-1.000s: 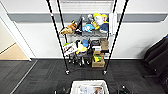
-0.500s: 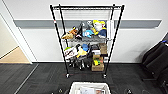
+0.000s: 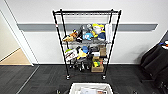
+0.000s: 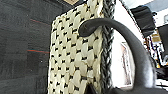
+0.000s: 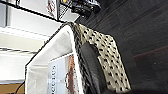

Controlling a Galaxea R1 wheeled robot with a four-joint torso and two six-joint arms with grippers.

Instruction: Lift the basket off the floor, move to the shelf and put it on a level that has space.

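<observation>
Woven beige-and-dark wicker forms the basket [image 3: 90, 88], whose white cloth lining shows at the lower edge of the head view, directly in front of the shelf [image 3: 86, 42] and on its near side. Some printed paper or a booklet [image 5: 65, 75] lies inside against the lining. In the left wrist view the basket's plaited wall [image 4: 75, 55] and dark braided rim [image 4: 107, 47] stand close up, with a curved dark finger of the left tool [image 4: 130, 47] hooked over the rim; how far that tool is open cannot be told. In the right wrist view a dark finger of the right tool [image 5: 91, 67] lies against the outside of the basket just under the rim; whether it is clamped cannot be told either. Whether the basket rests on the floor or hangs above it is not clear.

Under and around the basket lies the floor [image 3: 45, 77] of dark grey carpet tiles. Beyond the basket the shelf stands on small casters against a white wall [image 3: 140, 15] with a grey band. Its uppermost level [image 3: 86, 12] is bare wire grid. The tier below carries soft toys [image 3: 85, 33], and the lower tiers hold more toys and a brown cardboard box [image 3: 97, 67]. Left of the shelf a strip of tan wooden flooring [image 3: 15, 58] shows. Right of the shelf stands a table draped in black cloth.
</observation>
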